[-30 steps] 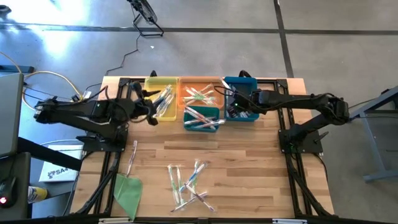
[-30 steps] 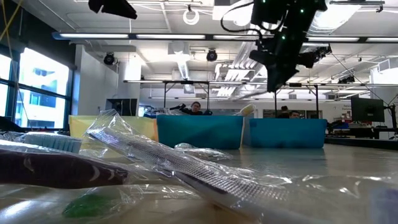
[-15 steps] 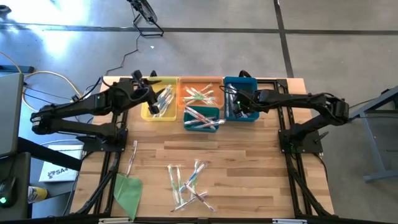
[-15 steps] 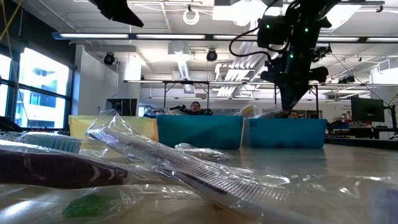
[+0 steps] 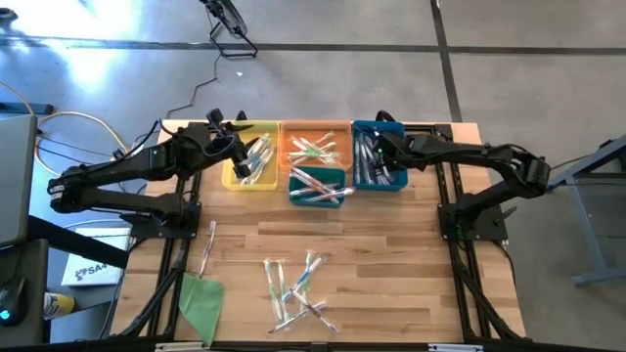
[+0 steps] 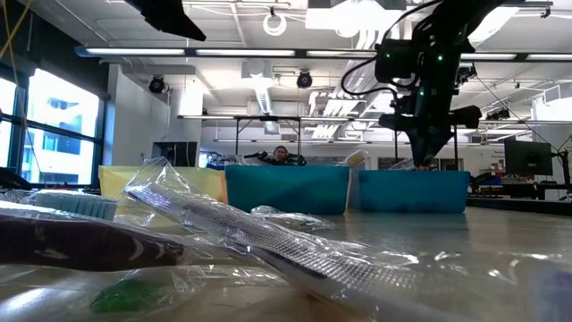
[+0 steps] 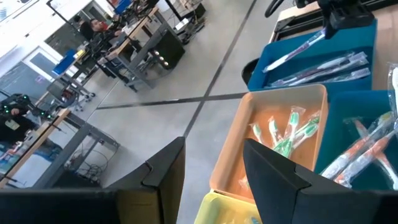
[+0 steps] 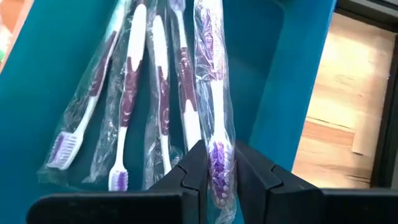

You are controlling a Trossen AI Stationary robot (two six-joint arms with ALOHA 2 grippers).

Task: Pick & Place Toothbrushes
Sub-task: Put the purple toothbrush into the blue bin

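My right gripper [image 5: 376, 147] is over the blue bin [image 5: 393, 130] at the table's far side, shut on a clear-wrapped toothbrush with purple bristles [image 8: 210, 74]. Several like toothbrushes [image 8: 127, 93] lie on the bin's floor. My left gripper [image 5: 235, 149] is open and empty above the yellow bin [image 5: 238, 180]; its fingers [image 7: 165, 171] stand apart. More wrapped toothbrushes [image 5: 298, 286] lie loose on the near part of the table, and one [image 5: 207, 244] lies at the left. My right gripper pinches the wrapped toothbrush at its bristle end [image 8: 217, 158] between its two fingers. The fingers slant down from the table's right, and the toothbrush runs on in line with them. Its handle [image 7: 292, 51] slants down into the blue bin; whether it touches the others I cannot tell.
An orange bin [image 5: 333, 127] and a teal bin [image 5: 318, 173] with toothbrushes stand between the yellow and blue bins. A flat green sheet [image 5: 202, 298] lies at the near left. Crinkled clear wrapping [image 6: 268, 241] fills the low view's foreground.
My left gripper has gone toward the table's far edge and now stands over the yellow bin. My right gripper has gone down toward the blue bin and a little toward the table's right, carrying the toothbrush with it.
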